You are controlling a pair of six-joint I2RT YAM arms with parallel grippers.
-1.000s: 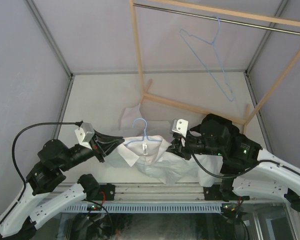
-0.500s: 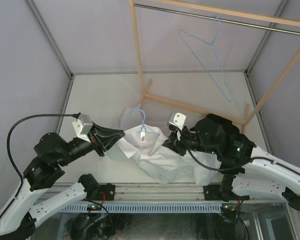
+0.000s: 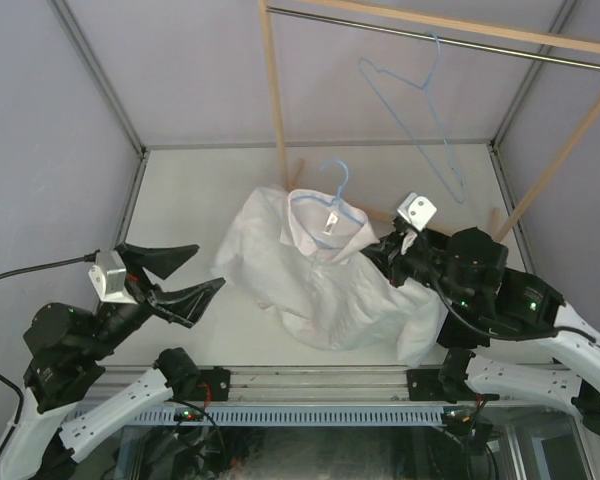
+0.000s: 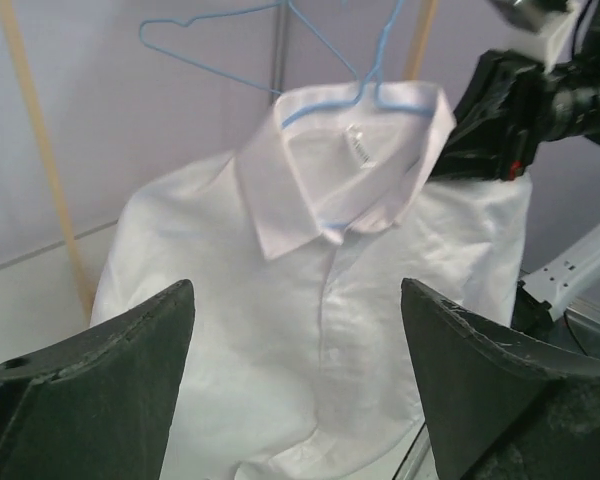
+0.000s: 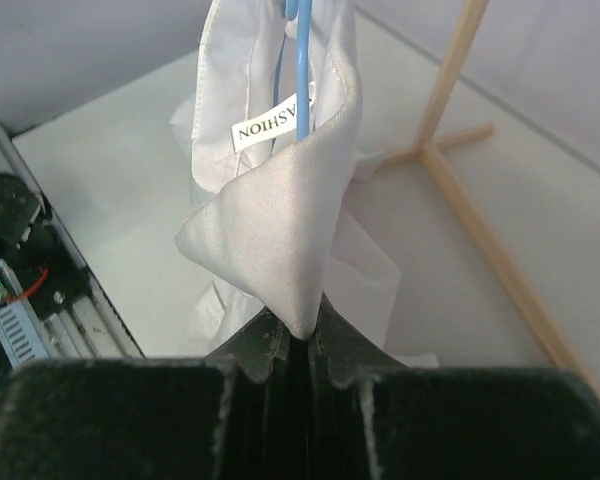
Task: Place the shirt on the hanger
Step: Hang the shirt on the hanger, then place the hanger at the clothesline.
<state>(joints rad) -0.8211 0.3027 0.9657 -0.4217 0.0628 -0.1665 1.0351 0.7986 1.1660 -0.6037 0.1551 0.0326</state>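
At the near left, the left hand (image 3: 210,265) stands wide open above the counter (image 3: 190,190), its two dark fingers (image 4: 130,350) spread apart and holding nothing, pointed at the white shirt (image 3: 310,290) but clear of it. At the near right, the right hand (image 3: 385,250) is closed on a fold of the shirt's fabric near the collar, the cloth pinched between its jaws in the right wrist view. The shirt hangs lifted from that grip in the middle of the counter, its front facing the left hand, collar uppermost. Whether its lower edge touches the counter cannot be told. A light blue wire hanger (image 3: 338,185) sits inside the collar beside the neck label (image 5: 270,122), its hook rising out above. Farther back stands a wooden rack (image 3: 273,100) with a metal rail (image 3: 430,38), from which a second blue hanger (image 3: 420,110) hangs.
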